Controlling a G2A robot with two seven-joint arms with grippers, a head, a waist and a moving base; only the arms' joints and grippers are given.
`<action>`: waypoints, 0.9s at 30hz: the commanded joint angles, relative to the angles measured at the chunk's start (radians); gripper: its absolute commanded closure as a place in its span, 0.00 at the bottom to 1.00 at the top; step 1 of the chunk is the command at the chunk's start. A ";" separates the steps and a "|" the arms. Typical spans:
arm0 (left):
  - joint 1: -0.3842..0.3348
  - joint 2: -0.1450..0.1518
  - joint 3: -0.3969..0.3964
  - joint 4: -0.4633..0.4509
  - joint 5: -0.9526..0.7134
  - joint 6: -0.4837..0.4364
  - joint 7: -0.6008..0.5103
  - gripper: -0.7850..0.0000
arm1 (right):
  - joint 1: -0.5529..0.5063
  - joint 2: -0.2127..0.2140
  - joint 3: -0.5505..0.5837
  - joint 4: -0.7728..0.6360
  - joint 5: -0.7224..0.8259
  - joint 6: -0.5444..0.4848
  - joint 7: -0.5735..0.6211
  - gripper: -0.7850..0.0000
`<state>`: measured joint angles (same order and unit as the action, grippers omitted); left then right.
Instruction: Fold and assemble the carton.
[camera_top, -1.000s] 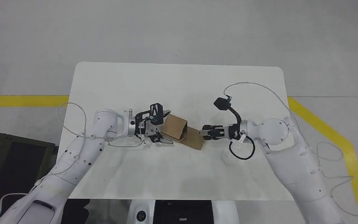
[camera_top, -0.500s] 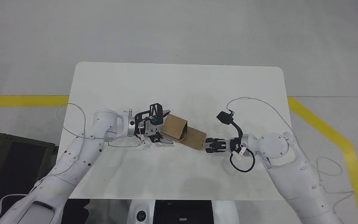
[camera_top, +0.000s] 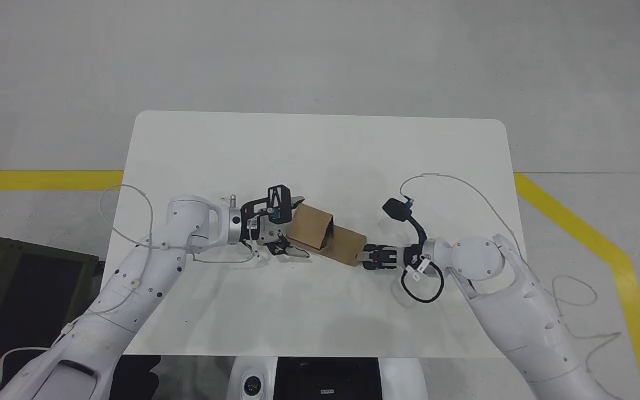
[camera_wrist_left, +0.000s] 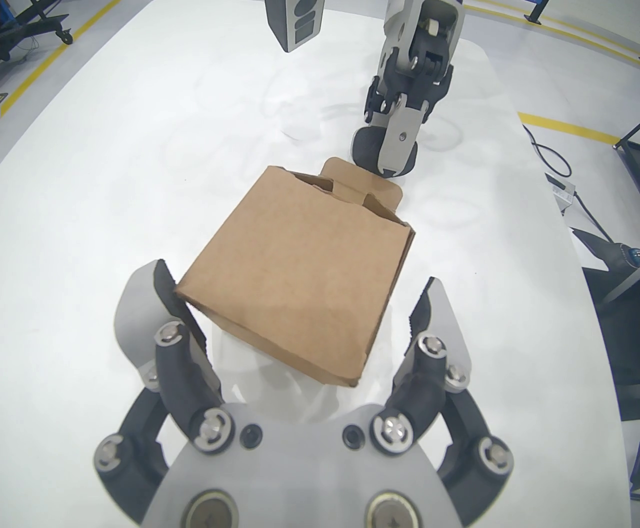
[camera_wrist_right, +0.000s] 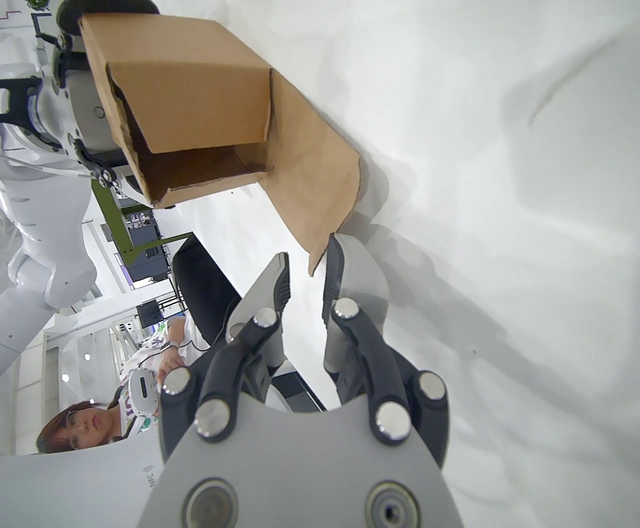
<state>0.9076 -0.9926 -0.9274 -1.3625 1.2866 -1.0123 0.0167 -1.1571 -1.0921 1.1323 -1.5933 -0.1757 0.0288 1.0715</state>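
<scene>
A small brown carton (camera_top: 318, 228) lies on its side at the middle of the white table (camera_top: 320, 150), its open end toward the right arm. A long flap (camera_top: 348, 246) stretches out from that end. My left gripper (camera_top: 284, 240) is open around the carton's closed end (camera_wrist_left: 300, 270); one fingertip (camera_wrist_left: 162, 285) touches a corner. My right gripper (camera_wrist_right: 307, 255) is above the table at the flap's (camera_wrist_right: 315, 165) outer corner, fingers a narrow gap apart with the corner between them. The left wrist view has that gripper (camera_wrist_left: 387, 167) at the flap's edge (camera_wrist_left: 360, 182).
Bare tabletop lies behind the carton and to both sides. The table's front edge (camera_top: 320, 355) runs just below both arms. A thin cable (camera_top: 470, 165) loops over the table near the right arm.
My right gripper has come lower and closer to the carton, ending at the flap's outer corner. The left gripper and the carton have stayed where they were.
</scene>
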 joint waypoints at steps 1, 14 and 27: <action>0.000 0.000 0.000 0.000 0.001 0.000 0.000 0.00 | 0.015 -0.003 -0.014 0.019 -0.001 0.000 -0.004 0.82; 0.001 0.000 -0.003 -0.001 0.013 0.000 0.005 0.00 | 0.029 0.004 -0.014 0.012 -0.037 0.033 0.002 0.78; 0.002 0.000 -0.002 -0.001 0.017 0.000 0.009 0.00 | 0.069 -0.011 -0.074 0.086 0.009 -0.016 -0.051 0.75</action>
<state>0.9095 -0.9925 -0.9289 -1.3645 1.3044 -1.0123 0.0258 -1.0953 -1.1008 1.0661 -1.5200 -0.1753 0.0211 1.0272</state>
